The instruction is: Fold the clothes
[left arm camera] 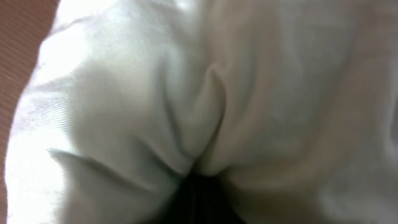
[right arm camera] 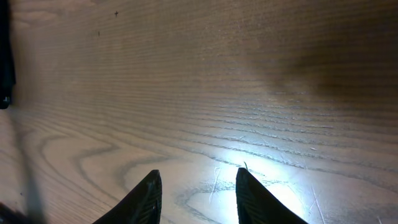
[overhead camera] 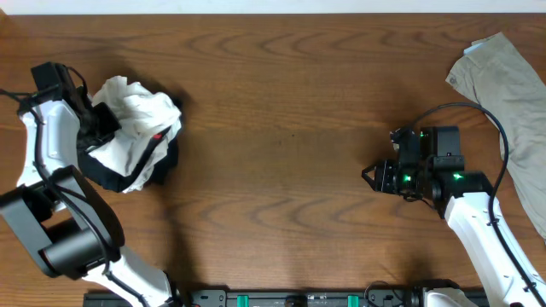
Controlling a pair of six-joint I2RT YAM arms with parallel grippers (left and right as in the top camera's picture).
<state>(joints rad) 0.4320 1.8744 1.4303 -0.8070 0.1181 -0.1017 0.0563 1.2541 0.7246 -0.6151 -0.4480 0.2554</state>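
Barely begun: white T-shirt crumpled at left of overhead frame, heaped on black garment, on counter; khaki-grey garment loose at upper right edge. Left jaws together, pinching a fold of T-shirt cloth. Right jaws apart, empty, over bare wood right of centre. All folding apparently outstanding.

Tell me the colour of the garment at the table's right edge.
The garment is khaki-grey; overhead view.

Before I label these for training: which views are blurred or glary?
Left wrist: out of focus, filled by the white T-shirt. Right wrist: sharp, bright glare on the table by the right gripper. Overhead: crisp, evenly lit, soft shadows.
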